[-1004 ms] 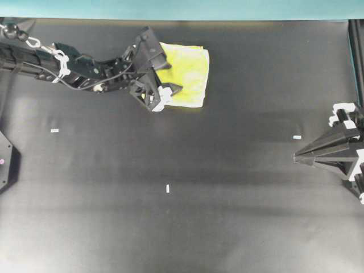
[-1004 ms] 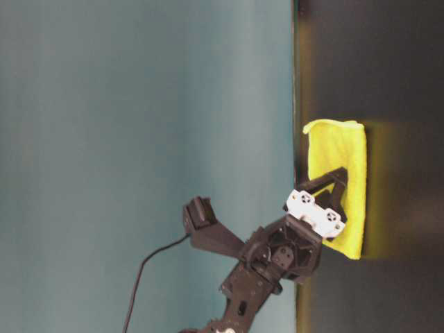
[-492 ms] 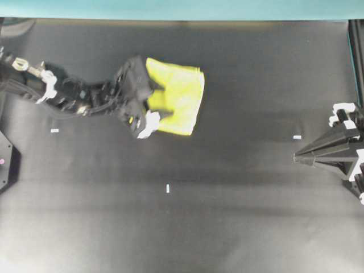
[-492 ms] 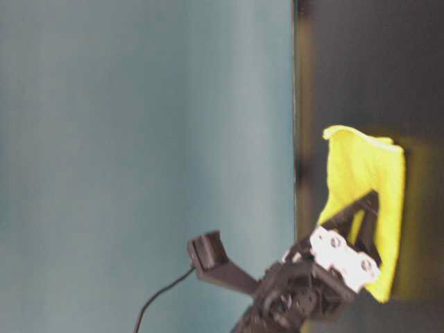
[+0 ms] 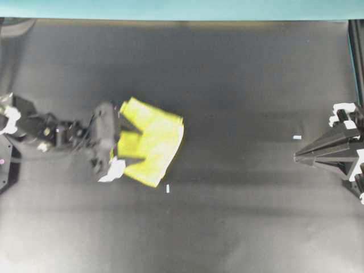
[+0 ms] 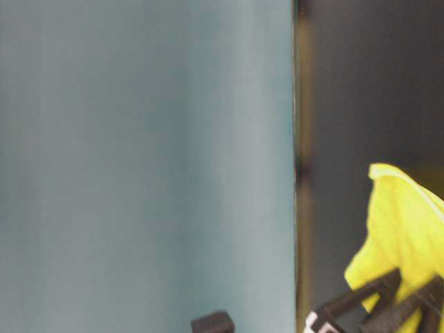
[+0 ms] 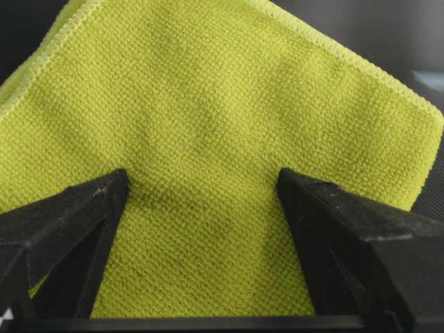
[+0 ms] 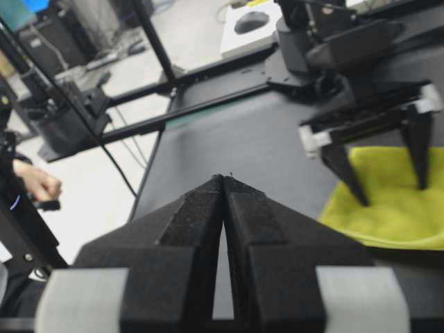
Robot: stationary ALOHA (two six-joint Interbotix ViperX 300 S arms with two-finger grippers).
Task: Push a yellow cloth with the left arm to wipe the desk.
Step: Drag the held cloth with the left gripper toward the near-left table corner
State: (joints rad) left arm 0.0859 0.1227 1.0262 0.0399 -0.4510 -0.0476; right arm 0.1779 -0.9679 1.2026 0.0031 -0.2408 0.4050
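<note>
On yellow cloth (image 5: 152, 149), wide-spread left claw (image 5: 123, 149), seemingly pressing.

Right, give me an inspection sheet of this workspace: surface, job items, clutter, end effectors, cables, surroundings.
Surface: matte black desk, teal strip along its far edge, a few small white tape marks.
Job's things: yellow cloth lies rumpled and skewed on the desk, left of centre in the overhead view.
Clutter: nothing seen.
End effectors: left end effector is open, both fingers pressed down on the cloth, weave showing between them. Right end effector is shut on nothing, parked at the desk's right side.
Cables: none clear on the desk; loose cables on the floor in the right wrist view.
Surroundings: black frame bars, a person's hand and floor equipment beyond the desk.
</note>
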